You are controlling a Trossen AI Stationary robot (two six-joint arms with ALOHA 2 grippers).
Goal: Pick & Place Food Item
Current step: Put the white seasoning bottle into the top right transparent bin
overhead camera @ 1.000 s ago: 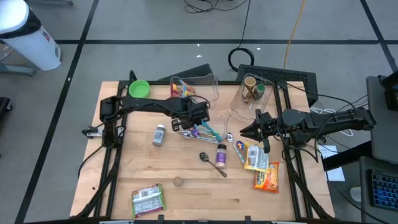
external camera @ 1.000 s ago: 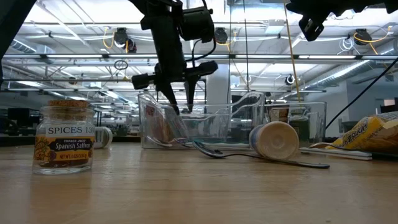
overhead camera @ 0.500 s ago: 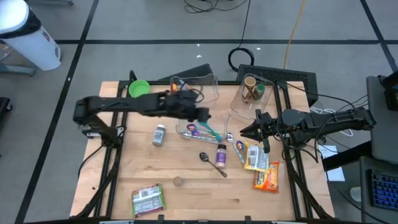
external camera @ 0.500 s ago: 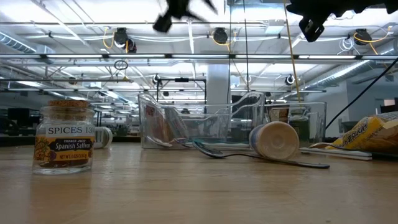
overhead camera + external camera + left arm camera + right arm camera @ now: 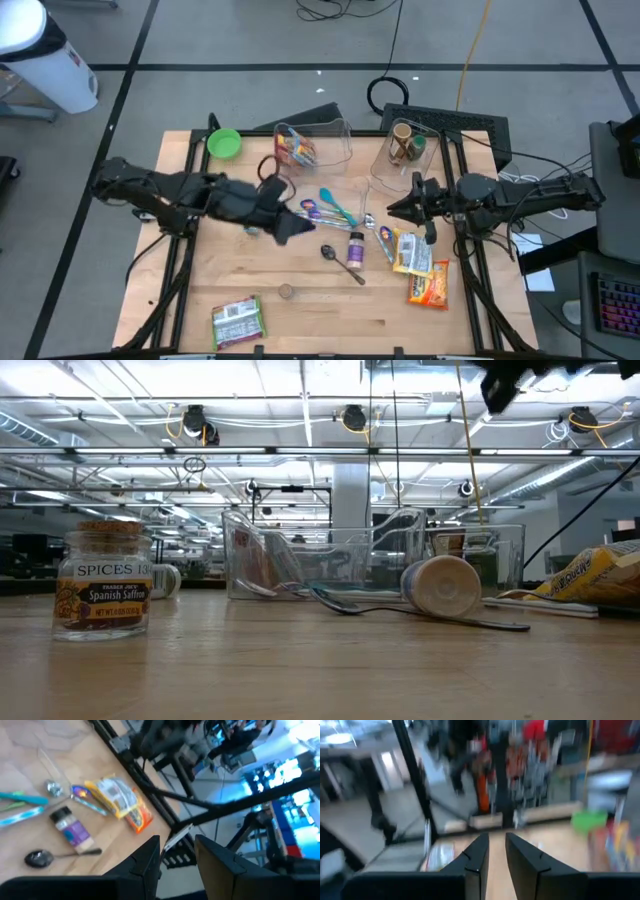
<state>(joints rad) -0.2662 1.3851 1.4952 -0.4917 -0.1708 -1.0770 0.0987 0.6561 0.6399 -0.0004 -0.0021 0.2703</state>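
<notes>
Left tool hovers mid-surface, fingers slightly parted, grasping nothing. Food packet lies right of it, beyond purple jar, long axis running near-far. Right tool nearly clenched, empty, just far-left of packet; right arm nearer.

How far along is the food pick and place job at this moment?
Done, it seems: a colourful packet lies in the clear bin. In hand: nothing; the left tool hovers open and empty above the table. Left: two snack packets lie on the wood near the waiting right tool.
</notes>
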